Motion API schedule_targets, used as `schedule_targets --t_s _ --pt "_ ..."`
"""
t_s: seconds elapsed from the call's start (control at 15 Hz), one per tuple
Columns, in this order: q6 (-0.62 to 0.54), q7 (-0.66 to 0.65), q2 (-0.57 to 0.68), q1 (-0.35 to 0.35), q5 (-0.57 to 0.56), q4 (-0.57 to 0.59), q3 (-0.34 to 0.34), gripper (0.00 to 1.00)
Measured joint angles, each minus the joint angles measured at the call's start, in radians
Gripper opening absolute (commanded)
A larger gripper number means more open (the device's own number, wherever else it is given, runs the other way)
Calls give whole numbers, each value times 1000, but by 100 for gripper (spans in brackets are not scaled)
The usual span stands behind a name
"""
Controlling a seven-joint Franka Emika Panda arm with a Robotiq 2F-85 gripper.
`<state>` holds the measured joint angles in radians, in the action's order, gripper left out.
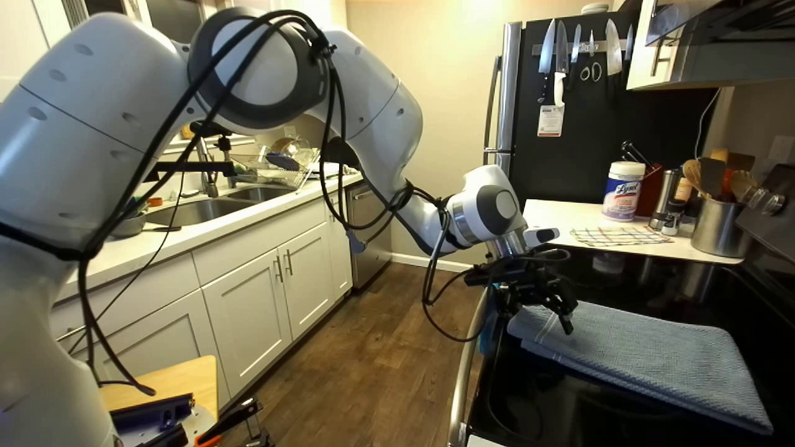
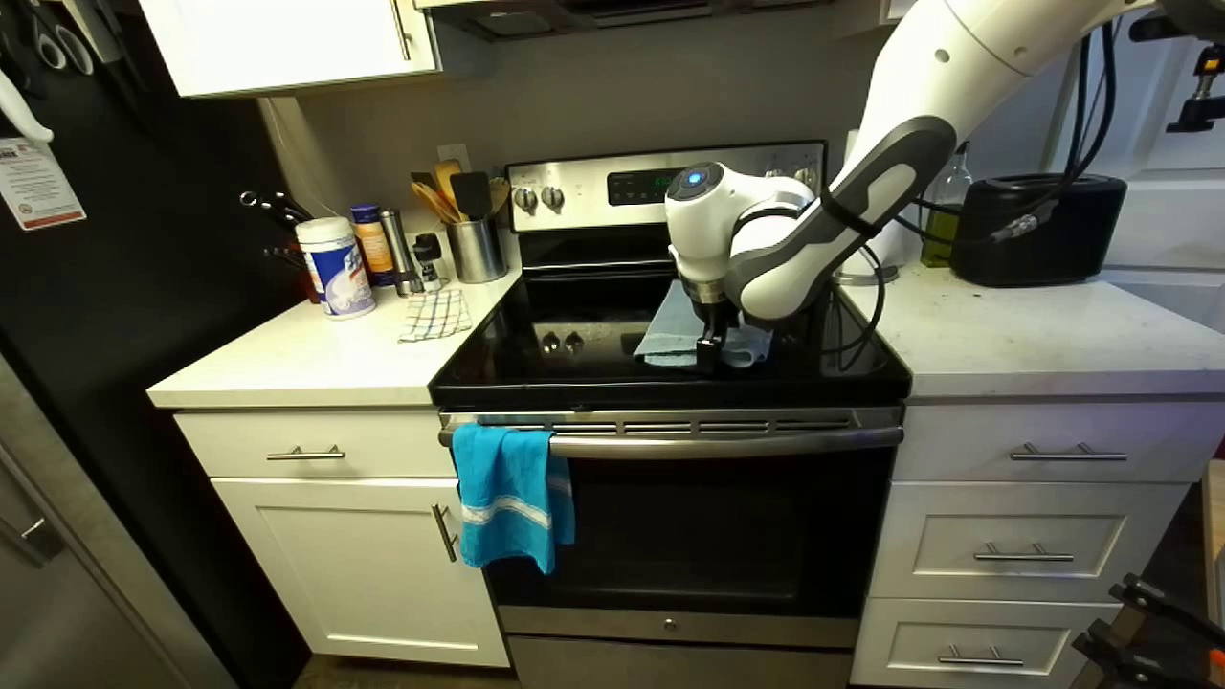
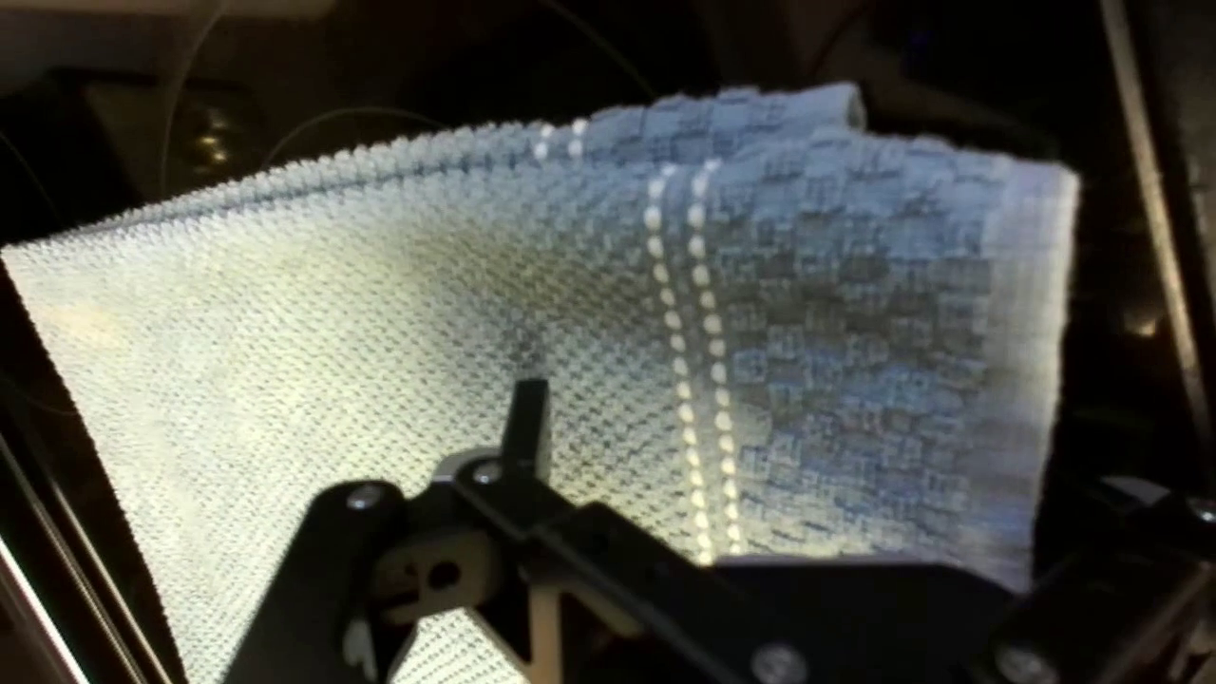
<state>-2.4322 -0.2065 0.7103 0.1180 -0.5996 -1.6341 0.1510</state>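
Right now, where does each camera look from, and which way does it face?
In an exterior view: in front of the stove, facing it; the arm extends in from top right, ending at the gripper.
In an exterior view: near the arm, facing past it toward the refrigerator; the arm spans left edge to gripper.
In the wrist view: by the gripper, facing down at the folded blue towel; gripper parts show along the bottom.
Both exterior views share the arm, stove, towel and Lysol canister.
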Motion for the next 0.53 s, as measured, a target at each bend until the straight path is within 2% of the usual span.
schedule_targets --t_s 0.53 --pt "3 -88 -3 69 -107 0 89 100"
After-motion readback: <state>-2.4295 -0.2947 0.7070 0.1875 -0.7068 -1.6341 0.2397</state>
